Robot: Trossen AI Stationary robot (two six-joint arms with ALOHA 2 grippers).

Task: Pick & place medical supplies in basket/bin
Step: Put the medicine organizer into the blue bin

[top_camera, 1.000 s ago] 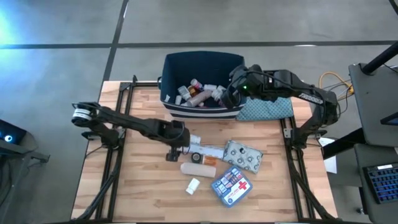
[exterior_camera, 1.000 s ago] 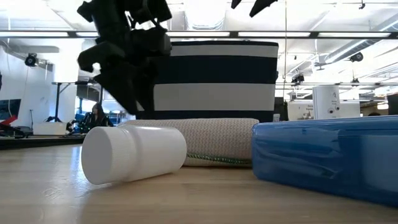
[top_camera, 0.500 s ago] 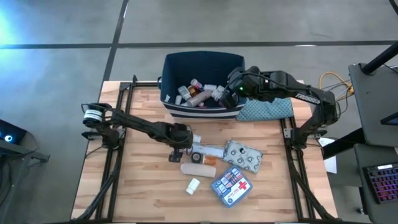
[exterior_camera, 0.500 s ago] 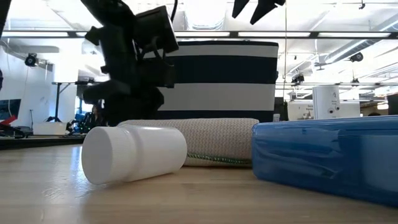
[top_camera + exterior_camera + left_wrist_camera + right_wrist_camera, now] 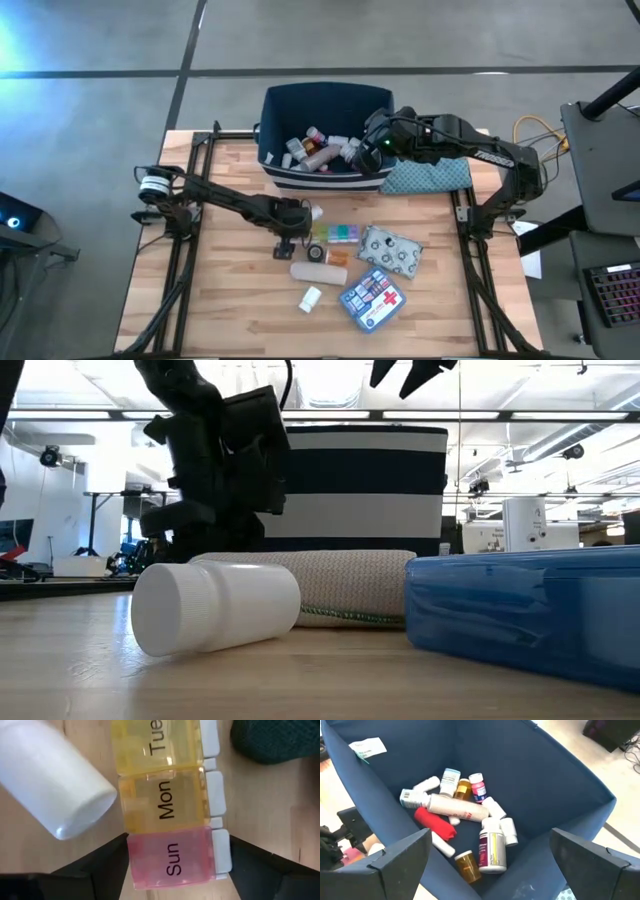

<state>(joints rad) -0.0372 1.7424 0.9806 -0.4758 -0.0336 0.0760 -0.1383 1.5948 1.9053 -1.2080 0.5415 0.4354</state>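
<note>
Wooden slats of the table (image 5: 220, 300) carry the remaining supplies, with grey floor and a bright workshop room behind. Compared with a second ago, the left gripper (image 5: 292, 232) has dropped lower; in the low view it now sits close in front of the striped bin instead of hanging above. Its fingers (image 5: 95, 870) stand wide apart on either side of the pink "Sun" end of a weekly pill organizer (image 5: 167, 805), not yet closed on it. That organizer (image 5: 336, 233) now shows its coloured cells in the high view, where earlier only a pale strip was seen. A white pill bottle (image 5: 47, 780) lies on its side touching the organizer's yellow cells.

The navy bin (image 5: 275, 110) stands at the far edge of the table, unmoved, holding white bottles, an orange vial (image 5: 469, 865) and a red rolled cloth. The right gripper (image 5: 372, 138) hovers over the bin's right rim, fingers spread wide and empty, shifted only slightly since the earlier frame.

Unchanged on the table: a beige bandage roll (image 5: 318, 271), a small white bottle (image 5: 310, 297), the grey patterned pouch (image 5: 390, 250) and the blue first-aid pouch (image 5: 372, 296) with its red cross. A blue-grey patterned cloth (image 5: 430, 175) lies beside the bin.
</note>
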